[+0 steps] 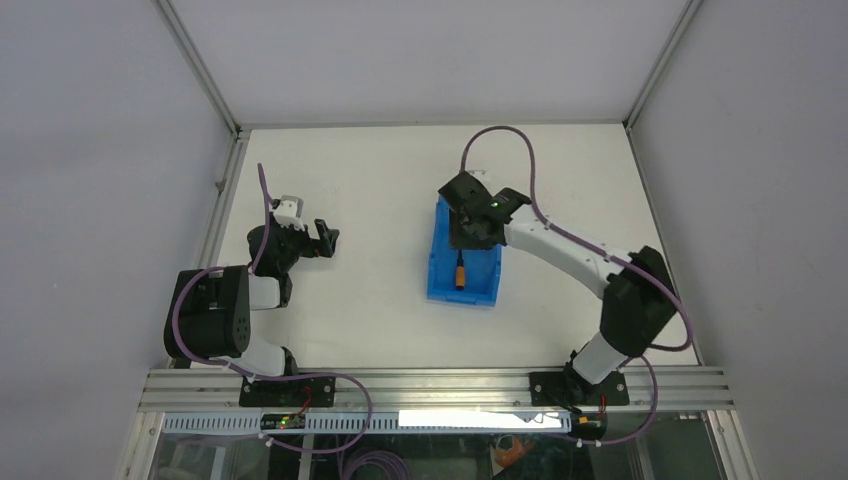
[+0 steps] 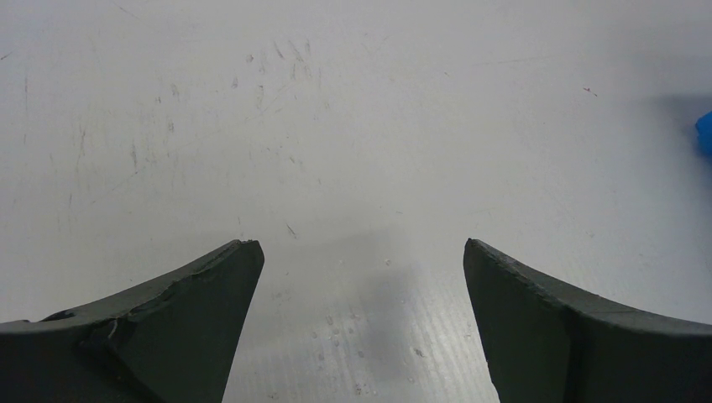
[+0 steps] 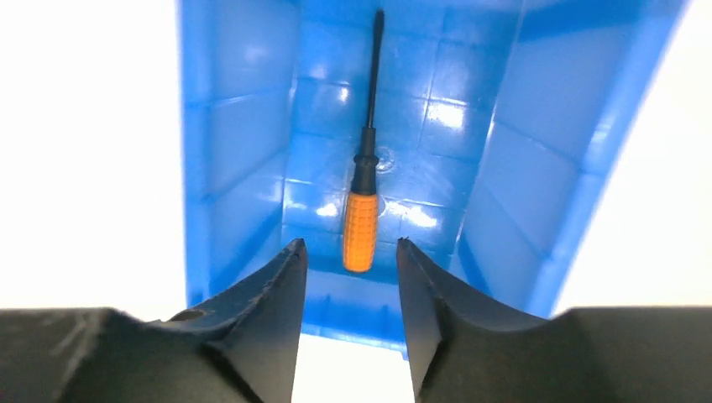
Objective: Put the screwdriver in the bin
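Right gripper (image 3: 349, 245) hangs over one end of the bin, its two dark fingers partly spread with a clear gap between them and nothing in their grasp. From the top view the same gripper (image 1: 470, 215) sits above the far end of the bin, on an arm that reaches in from the right. Left gripper (image 2: 361, 244) is spread wide and holds nothing. Only bare table surface shows between its fingers. In the top view it (image 1: 325, 238) is well apart from the bin, over the left side of the table, with its arm folded back close to its base.

Below everything lies the white table (image 1: 370, 300), its surface scuffed and scratched in the left wrist view (image 2: 336, 126).

Next in size is the blue bin (image 1: 435, 272), a rectangular plastic tray with raised walls, standing near the middle of the table with its long side running away from the arm bases. Its inner walls (image 3: 235, 151) fill most of the right wrist view, and a small blue corner (image 2: 705, 134) shows at the right edge of the left wrist view.

Smallest is the screwdriver (image 3: 363, 193), lying flat on the bin floor along its length, orange handle nearest the right fingertips and slim dark shaft pointing away from them. It touches neither finger. From above it (image 1: 460, 272) lies inside the bin, near the middle of the floor.
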Robot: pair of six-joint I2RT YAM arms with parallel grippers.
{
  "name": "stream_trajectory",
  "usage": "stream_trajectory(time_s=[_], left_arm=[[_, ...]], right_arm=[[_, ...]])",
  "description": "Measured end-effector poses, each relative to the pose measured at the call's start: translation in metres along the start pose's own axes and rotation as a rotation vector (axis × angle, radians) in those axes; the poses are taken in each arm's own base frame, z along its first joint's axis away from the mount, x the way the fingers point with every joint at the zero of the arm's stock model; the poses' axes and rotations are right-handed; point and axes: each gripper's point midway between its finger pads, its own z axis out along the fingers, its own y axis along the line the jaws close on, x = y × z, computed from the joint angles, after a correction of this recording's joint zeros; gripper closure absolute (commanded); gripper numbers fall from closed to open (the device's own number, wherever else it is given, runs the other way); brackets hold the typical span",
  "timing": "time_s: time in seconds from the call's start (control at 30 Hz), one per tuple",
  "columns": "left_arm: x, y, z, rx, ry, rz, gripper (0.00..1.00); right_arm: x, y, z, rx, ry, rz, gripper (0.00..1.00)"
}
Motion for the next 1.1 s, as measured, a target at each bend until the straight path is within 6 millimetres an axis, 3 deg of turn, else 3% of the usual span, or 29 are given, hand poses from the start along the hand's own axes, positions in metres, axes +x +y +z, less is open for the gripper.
stream_trajectory(time_s=[0.03, 0.07, 0.3, 0.43, 0.57, 0.77, 0.93, 1.1], left_arm=[[0.000, 0.000, 0.000, 0.000, 0.000, 0.000, 0.01], [0.000, 0.000, 0.000, 0.000, 0.000, 0.000, 0.01], [0.000, 0.000, 0.000, 0.000, 0.000, -0.001, 0.01], [0.000, 0.000, 0.000, 0.000, 0.000, 0.000, 0.01], [0.000, 0.000, 0.000, 0.000, 0.000, 0.000, 0.01], [0.000, 0.000, 0.000, 0.000, 0.000, 0.000, 0.01], [0.000, 0.000, 0.000, 0.000, 0.000, 0.000, 0.01], [0.000, 0.000, 0.000, 0.000, 0.000, 0.000, 0.01]], right_arm=[[-0.009, 0.000, -0.016, -0.024, -0.047, -0.008, 0.10], [-0.016, 0.001, -0.028, -0.045, -0.081, -0.006, 0.02], [-0.066, -0.028, -0.122, -0.129, -0.440, -0.046, 0.01], [-0.066, -0.064, -0.143, -0.114, -0.603, -0.055, 0.01], [-0.052, -0.103, -0.133, -0.038, -0.693, -0.039, 0.01], [0.002, -0.149, -0.076, 0.111, -0.661, -0.057, 0.00], [0.024, -0.170, -0.060, 0.152, -0.684, -0.014, 0.00], [0.021, -0.170, -0.065, 0.102, -0.775, 0.045, 0.01]])
